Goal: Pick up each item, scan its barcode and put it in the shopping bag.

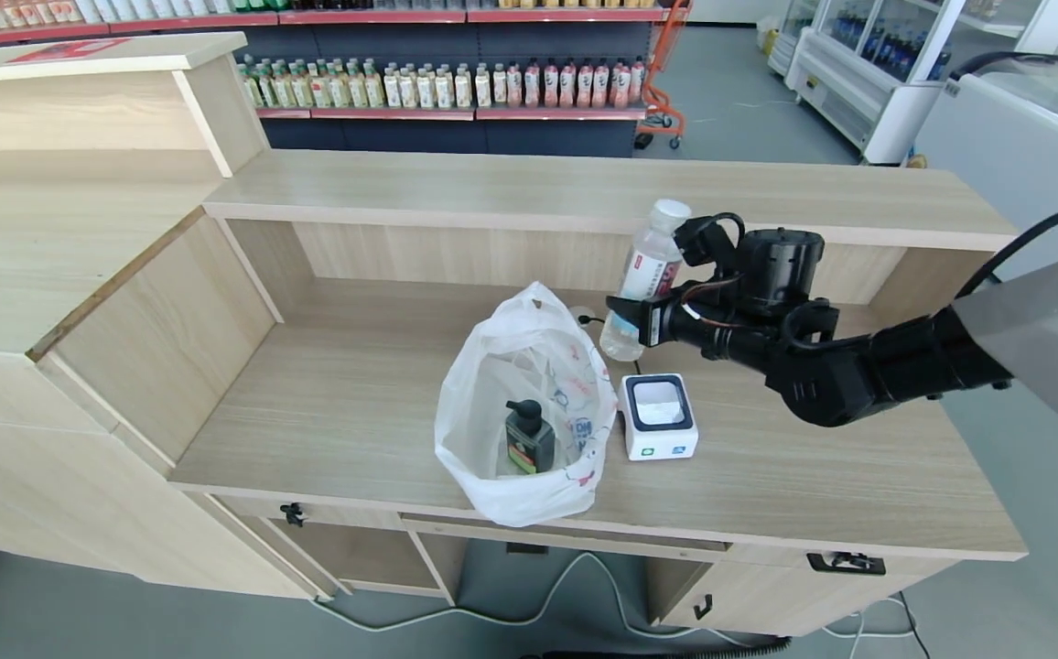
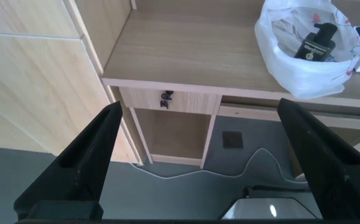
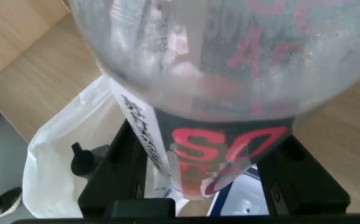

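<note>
I hold the water bottle (image 1: 649, 271) in my right pincer (image 1: 637, 322), clamped near its base, nearly upright above the desk (image 1: 813, 476) just behind the barcode scanner (image 1: 659, 414), on its way to the shopping bag, I judge. The shopping bag (image 1: 467, 412) stands open beside it, with a pump bottle (image 1: 529, 439) inside. My left pincer (image 2: 198, 115) hangs wide.

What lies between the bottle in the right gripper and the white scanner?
Nothing: in the head view only a stretch of bare counter separates the bottle in the right gripper from the scanner.
</note>
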Robot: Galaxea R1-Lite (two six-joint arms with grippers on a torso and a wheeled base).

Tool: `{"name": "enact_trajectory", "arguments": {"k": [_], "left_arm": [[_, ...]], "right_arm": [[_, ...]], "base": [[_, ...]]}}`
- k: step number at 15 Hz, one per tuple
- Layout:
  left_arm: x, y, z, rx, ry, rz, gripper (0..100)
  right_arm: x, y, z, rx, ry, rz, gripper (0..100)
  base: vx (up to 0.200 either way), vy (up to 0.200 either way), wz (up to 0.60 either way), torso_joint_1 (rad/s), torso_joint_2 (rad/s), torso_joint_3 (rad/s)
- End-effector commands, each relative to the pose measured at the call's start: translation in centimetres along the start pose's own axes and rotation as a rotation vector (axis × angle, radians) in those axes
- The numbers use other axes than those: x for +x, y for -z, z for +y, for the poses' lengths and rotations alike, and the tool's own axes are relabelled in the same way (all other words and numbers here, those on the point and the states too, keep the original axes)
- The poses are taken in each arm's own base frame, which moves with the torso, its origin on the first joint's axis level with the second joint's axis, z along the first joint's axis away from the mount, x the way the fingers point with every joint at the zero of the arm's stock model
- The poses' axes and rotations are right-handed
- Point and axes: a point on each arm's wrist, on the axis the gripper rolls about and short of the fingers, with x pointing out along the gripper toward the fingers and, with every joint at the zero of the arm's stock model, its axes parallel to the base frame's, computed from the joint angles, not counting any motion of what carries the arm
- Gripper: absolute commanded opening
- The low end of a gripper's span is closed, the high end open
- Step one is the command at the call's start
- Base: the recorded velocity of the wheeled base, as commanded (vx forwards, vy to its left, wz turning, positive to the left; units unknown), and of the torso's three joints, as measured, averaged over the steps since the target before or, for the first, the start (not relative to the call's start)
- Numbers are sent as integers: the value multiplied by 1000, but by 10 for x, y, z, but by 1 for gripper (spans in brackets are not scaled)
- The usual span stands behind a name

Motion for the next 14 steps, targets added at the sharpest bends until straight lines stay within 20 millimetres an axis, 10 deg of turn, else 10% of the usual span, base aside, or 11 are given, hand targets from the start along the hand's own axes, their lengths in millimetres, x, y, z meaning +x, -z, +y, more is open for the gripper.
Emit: {"name": "enact_trajectory", "arguments": {"k": [1, 14], "left_arm": [[0, 0, 0, 0, 0, -1, 100], [0, 0, 0, 1, 0, 1, 100]], "right_arm": [[19, 25, 8, -9, -27, 48, 0], [74, 101, 24, -153, -78, 70, 0]], "base": [[0, 0, 0, 0, 0, 0], [0, 0, 0, 0, 0, 0]]}}
